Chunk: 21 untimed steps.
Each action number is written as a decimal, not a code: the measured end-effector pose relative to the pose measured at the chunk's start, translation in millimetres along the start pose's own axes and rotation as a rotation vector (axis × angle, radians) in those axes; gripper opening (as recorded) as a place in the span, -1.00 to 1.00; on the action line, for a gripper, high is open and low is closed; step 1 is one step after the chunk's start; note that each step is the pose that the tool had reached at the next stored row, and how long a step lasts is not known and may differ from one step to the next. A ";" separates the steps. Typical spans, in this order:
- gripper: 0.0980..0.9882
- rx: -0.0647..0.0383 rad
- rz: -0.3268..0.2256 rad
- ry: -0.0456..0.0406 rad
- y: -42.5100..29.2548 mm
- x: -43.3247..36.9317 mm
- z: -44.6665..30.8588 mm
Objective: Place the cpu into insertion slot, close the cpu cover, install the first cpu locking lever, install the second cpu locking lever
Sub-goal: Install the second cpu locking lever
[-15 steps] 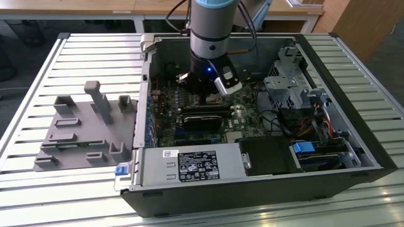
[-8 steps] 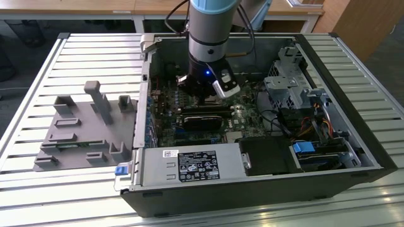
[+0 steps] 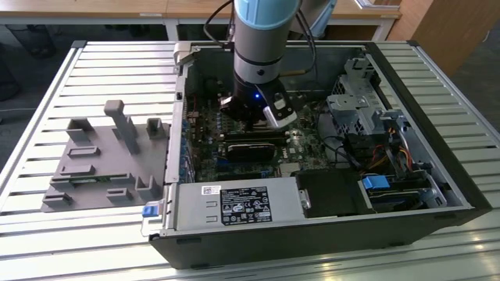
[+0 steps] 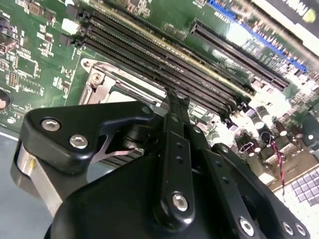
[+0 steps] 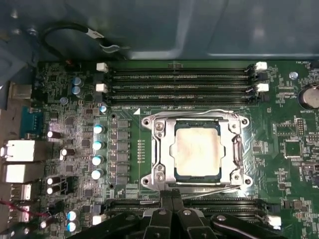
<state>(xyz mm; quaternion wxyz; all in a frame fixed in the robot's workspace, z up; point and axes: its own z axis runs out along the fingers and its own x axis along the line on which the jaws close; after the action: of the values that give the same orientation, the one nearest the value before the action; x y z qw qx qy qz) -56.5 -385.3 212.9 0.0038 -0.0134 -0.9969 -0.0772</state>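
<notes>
Dull silver metal marks the cpu, which lies flat inside the insertion slot on the green motherboard. The cpu cover is folded down over it, its window framing the chip. Thin wire locking levers run along the frame's edges — one on the side toward the upper memory slots, one on the side nearest the gripper. Whether either is hooked under its catch I cannot tell.

The gripper hangs low over the board, its black fingers drawn together at the tips with nothing between them, close to the frame's near edge; in the exterior view it sits deep inside the open computer case.

My worry is the lever slipping off a fingertip and springing up, or the tips scraping the board beside the socket if they press off-line.

Room is tight: memory slots flank the socket on two sides, a row of capacitors stands on a third, and the case walls hem in the arm.
</notes>
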 end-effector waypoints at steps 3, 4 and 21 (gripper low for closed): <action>-0.98 -0.014 0.000 -0.0001 -4.5 2.4 -0.6; -0.98 -0.019 0.000 -0.0002 -5.5 3.6 -0.7; -0.98 -0.051 -0.001 -0.0011 -8.9 16.0 12.2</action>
<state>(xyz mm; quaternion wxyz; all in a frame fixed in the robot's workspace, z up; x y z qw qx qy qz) -72.8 -391.8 199.6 0.0029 -0.0132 -0.9946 -0.1027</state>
